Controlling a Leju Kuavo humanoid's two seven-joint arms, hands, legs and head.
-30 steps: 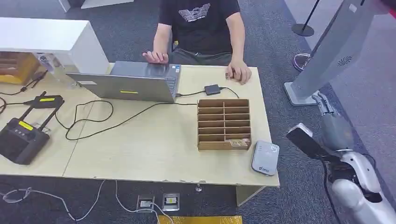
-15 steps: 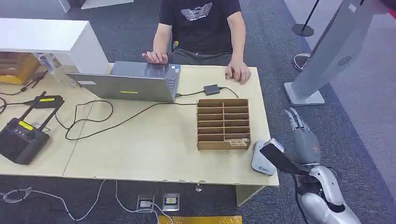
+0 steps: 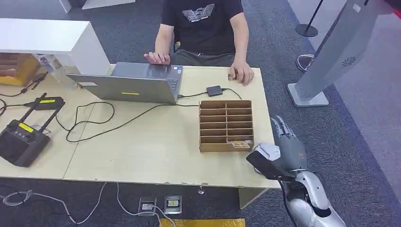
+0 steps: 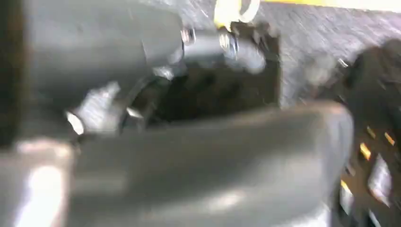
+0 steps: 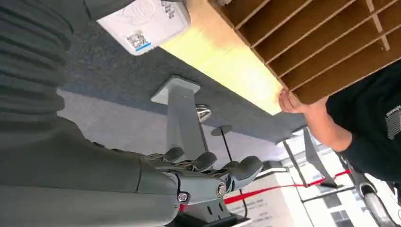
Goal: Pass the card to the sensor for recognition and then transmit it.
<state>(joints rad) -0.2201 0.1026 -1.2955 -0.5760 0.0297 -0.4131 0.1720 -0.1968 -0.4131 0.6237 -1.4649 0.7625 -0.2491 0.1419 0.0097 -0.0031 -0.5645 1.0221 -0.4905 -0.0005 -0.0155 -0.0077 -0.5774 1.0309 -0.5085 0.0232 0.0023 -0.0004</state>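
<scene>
Pale wood table (image 3: 156, 151) spans the middle of the head view, with a person (image 3: 203, 28) seated at its far edge, upper centre. Grey laptop (image 3: 132, 85) lies at centre left; the brown slotted rack (image 3: 226, 124) stands right of centre, a card (image 3: 240, 144) in its lowest right slot. White sensor (image 3: 265, 150) sits at lower right, partly covered by the right hand (image 3: 288, 146), fingers extended, empty. Left hand (image 4: 189, 165): blurred, state cannot be told.
</scene>
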